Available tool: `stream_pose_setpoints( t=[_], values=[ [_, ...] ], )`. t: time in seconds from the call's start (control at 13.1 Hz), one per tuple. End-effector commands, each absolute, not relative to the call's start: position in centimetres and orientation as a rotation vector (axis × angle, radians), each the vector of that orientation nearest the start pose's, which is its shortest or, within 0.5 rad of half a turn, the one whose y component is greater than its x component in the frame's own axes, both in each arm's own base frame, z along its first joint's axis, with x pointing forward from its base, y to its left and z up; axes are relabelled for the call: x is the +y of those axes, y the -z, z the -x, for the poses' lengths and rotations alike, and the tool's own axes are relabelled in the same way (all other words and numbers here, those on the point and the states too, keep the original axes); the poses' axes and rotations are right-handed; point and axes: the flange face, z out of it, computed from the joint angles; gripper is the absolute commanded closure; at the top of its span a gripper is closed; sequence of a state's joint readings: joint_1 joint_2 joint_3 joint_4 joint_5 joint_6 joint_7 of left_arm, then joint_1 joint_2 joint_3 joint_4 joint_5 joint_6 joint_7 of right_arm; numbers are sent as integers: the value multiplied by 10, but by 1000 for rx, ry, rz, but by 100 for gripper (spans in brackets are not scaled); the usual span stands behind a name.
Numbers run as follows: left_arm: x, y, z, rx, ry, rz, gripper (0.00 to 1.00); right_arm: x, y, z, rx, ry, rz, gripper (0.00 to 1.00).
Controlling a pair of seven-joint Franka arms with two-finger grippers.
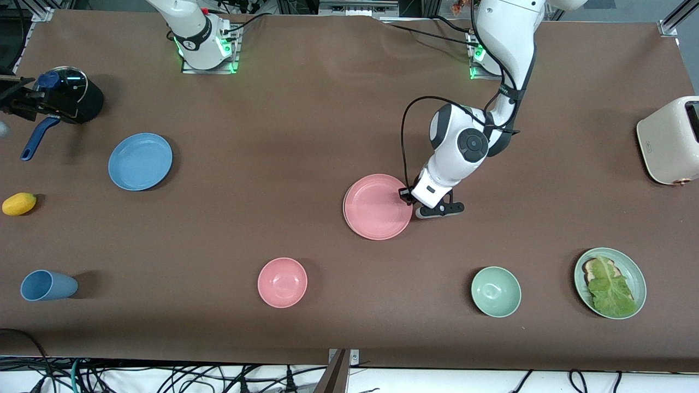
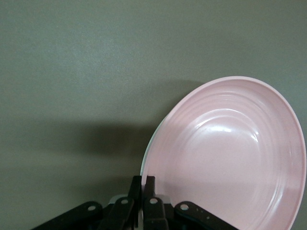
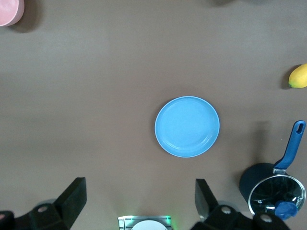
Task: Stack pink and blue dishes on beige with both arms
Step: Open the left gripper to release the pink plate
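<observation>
1. The pink plate (image 1: pixel 377 207) is clamped at its rim by the closed left gripper (image 2: pixel 143 191), mid-table, over the beige plate (image 1: pixel 345 210)
2. The right gripper (image 3: pixel 139 201) is held wide open, empty, above the blue plate (image 1: pixel 140 161) near the right arm's end

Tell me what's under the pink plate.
A pale rim shows just beneath the pink plate, likely the beige plate; the rest is covered. The left gripper pinches the pink plate's edge.

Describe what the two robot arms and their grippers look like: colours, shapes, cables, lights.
Both arms are glossy white, rounded and jointed; the left arm has a dark round joint cap and a looping black cable. Green lights glow at both bases. The left gripper and right gripper are slim, black and two-fingered.
</observation>
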State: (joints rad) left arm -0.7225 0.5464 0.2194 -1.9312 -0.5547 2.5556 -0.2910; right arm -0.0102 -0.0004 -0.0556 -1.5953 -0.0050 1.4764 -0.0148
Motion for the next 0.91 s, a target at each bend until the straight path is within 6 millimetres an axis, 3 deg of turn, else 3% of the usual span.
stream_pose_setpoints(
  t=[0.0,0.15,0.3,0.61,0.84],
  values=[
    [-310,-218,-564,-336,71,3355,100,-38,-611,-537,81,-184,3121,0],
    [-311,-218,-564,-333,73,3356,93,-40,-611,-537,88,-184,3121,0],
    [-311,-218,-564,-333,73,3356,75,-41,-611,-537,90,-184,3121,0],
    [-310,-220,-565,-331,77,3359,49,-41,-610,-537,98,-186,3121,0],
    [-306,-240,-572,-335,80,3374,36,-50,-610,-537,121,-186,3119,0]
  ],
)
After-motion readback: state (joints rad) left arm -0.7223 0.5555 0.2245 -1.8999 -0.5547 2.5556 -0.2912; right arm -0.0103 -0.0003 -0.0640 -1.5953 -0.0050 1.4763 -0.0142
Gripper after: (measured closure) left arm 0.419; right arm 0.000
